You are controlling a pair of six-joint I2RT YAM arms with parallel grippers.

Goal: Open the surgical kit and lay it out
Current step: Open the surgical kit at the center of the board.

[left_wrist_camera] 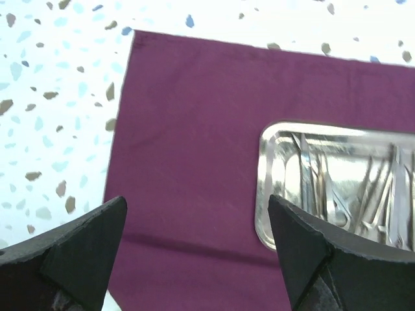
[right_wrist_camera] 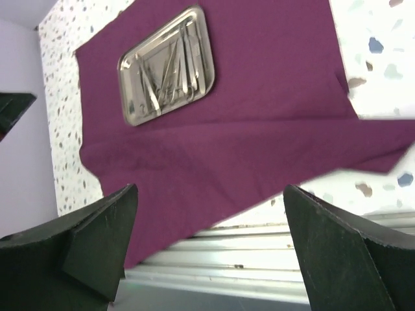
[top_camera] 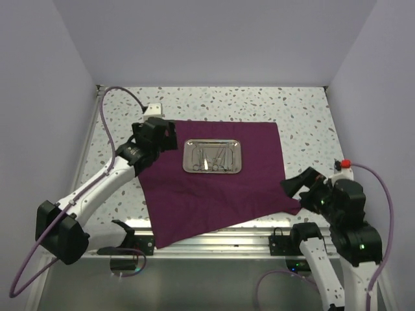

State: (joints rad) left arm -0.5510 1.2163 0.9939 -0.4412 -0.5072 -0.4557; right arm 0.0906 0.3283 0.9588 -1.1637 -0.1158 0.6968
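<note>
The dark purple cloth wrap (top_camera: 214, 188) lies unfolded flat on the table, also seen in the left wrist view (left_wrist_camera: 194, 142) and the right wrist view (right_wrist_camera: 246, 129). A shiny steel tray (top_camera: 213, 157) sits on its middle with thin steel tweezers and ring-handled scissors inside (left_wrist_camera: 350, 188) (right_wrist_camera: 165, 65). My left gripper (top_camera: 163, 135) is open and empty above the cloth's far left part, left of the tray. My right gripper (top_camera: 299, 186) is open and empty above the cloth's near right corner.
The speckled white table (top_camera: 305, 123) surrounds the cloth. A metal rail (top_camera: 214, 232) runs along the near edge, and the cloth's near corner hangs over it. Grey walls close the left, right and back sides.
</note>
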